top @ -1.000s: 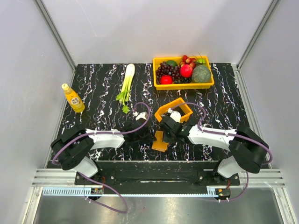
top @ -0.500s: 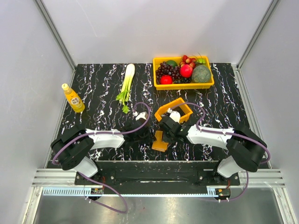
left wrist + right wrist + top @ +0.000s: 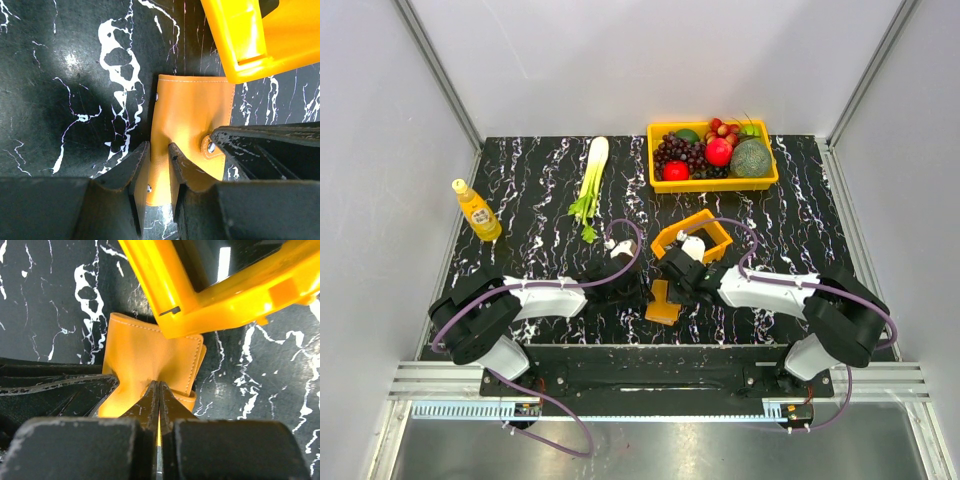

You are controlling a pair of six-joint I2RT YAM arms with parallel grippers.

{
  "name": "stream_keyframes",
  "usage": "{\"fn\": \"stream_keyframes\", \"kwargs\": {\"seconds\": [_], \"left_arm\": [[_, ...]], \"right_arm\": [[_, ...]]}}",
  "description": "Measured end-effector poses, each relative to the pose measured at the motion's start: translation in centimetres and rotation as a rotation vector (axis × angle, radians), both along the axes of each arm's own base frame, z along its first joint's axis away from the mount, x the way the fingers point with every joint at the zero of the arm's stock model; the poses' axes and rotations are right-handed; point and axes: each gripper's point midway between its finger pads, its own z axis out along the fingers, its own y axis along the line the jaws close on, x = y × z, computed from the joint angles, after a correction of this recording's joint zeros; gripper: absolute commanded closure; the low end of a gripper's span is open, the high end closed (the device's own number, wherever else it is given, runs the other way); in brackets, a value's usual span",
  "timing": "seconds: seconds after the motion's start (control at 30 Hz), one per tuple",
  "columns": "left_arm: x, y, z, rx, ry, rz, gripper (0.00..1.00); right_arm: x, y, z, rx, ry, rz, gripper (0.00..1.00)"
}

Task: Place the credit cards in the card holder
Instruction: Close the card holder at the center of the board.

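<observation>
Orange card holder (image 3: 192,115) nipped by left gripper (image 3: 159,160) and right gripper (image 3: 158,390) (both lower centre); uneven pull could slip it free.

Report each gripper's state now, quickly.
Left gripper: closed on the orange card holder, its leather between the fingers.
Right gripper: shut tight, pinching the same card holder.

In the top view, the right gripper (image 3: 675,285) covers the upper part of the card holder (image 3: 663,310), and the pale thing at the orange tray (image 3: 705,228) is that gripper's own white top. In both wrist views, the tray runs off the top of the frame, and the holder's lower end is hidden behind dark fingers (image 3: 127,172).
</observation>
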Motion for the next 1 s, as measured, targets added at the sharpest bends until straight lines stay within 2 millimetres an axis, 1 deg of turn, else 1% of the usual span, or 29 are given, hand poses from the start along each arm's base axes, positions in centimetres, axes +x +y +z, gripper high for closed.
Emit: {"fn": "stream_keyframes", "kwargs": {"seconds": [0.13, 0.23, 0.37, 0.43, 0.6, 0.83, 1.0], "left_arm": [[0.0, 0.0, 0.0, 0.000, 0.000, 0.000, 0.75], [0.0, 0.0, 0.0, 0.001, 0.000, 0.001, 0.75], [0.0, 0.0, 0.0, 0.001, 0.000, 0.001, 0.75], [0.0, 0.0, 0.0, 0.001, 0.000, 0.001, 0.75], [0.0, 0.0, 0.0, 0.001, 0.000, 0.001, 0.75], [0.0, 0.0, 0.0, 0.000, 0.000, 0.001, 0.75], [0.0, 0.0, 0.0, 0.001, 0.000, 0.001, 0.75]], "right_arm": [[0.4, -0.5, 0.5, -0.029, -0.022, 0.004, 1.00], [0.7, -0.6, 1.7, -0.024, -0.051, 0.005, 1.00], [1.0, -0.3, 3.7, 0.013, -0.088, 0.006, 1.00], [0.9, -0.3, 4.1, 0.023, -0.093, 0.007, 1.00], [0.3, -0.4, 3.9, 0.024, -0.064, 0.010, 1.00], [-1.2, -1.1, 2.4, 0.014, 0.000, 0.013, 1.00], [-1.6, -0.7, 2.2, 0.028, 0.015, 0.019, 1.00]]}}
